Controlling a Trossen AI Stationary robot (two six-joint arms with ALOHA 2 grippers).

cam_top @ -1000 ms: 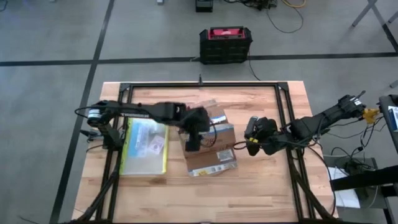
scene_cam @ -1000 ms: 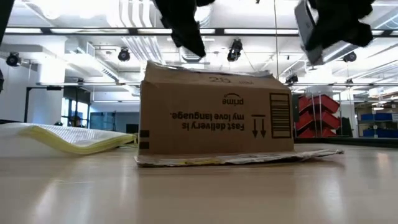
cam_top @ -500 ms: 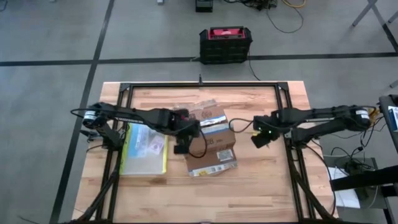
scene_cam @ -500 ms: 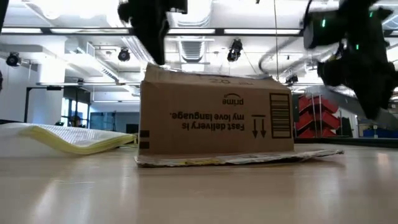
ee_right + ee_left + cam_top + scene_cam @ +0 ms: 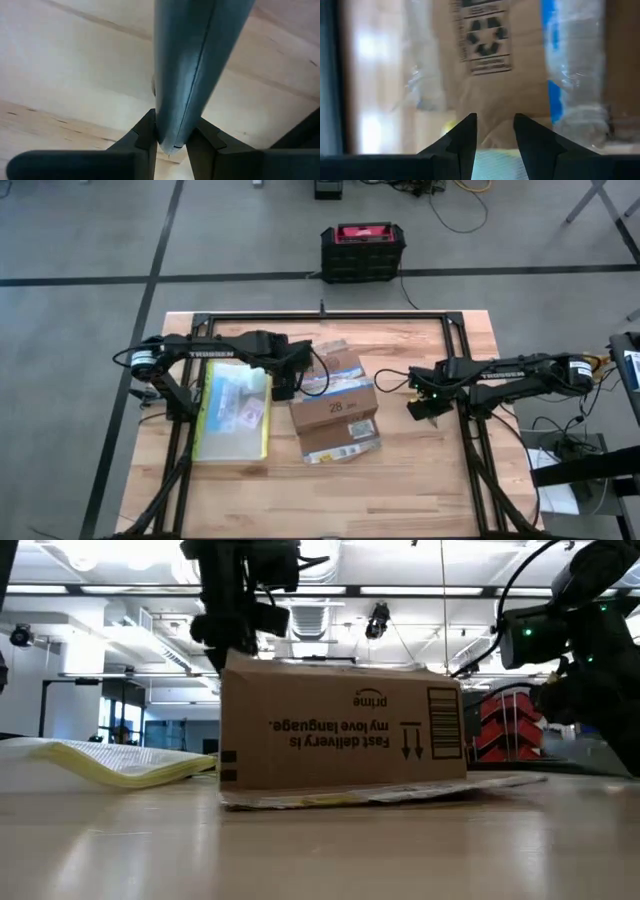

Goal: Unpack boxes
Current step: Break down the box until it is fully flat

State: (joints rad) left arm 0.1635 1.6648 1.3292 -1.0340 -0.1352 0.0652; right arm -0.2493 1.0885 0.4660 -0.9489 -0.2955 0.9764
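Observation:
The brown cardboard box (image 5: 335, 415) stands mid-table with its printed side (image 5: 340, 725) toward the near edge. One open flap (image 5: 485, 55) carries a recycling mark and clear tape. My left gripper (image 5: 285, 385) hangs open over the box's far left top corner (image 5: 228, 658), fingers (image 5: 465, 137) pointing down. To the right of the box, my right gripper (image 5: 420, 408) points down at the bare wood, shut on a dark grey blade-like tool (image 5: 185, 60). My left gripper stands right at the box's top left corner; whether it touches the cardboard, I cannot tell. My right gripper pinches the tool's rounded end (image 5: 172, 142) between its two fingers, which lie on the tool's two sides. The tool runs on past the fingertips, down toward the table.
A clear yellow-edged pouch (image 5: 235, 415) lies flat to the left of the box. The box has an open flap lying flat at its foot. A black metal frame (image 5: 455, 355) runs round the table. A black and red case (image 5: 362, 250) stands on the floor beyond the far edge.
My left gripper has gone from over the box's middle toward the table's left and far side, sinking to the box's top left corner. The box has slid slightly left. My right gripper has sunk toward the table and tipped from slanting to pointing down.

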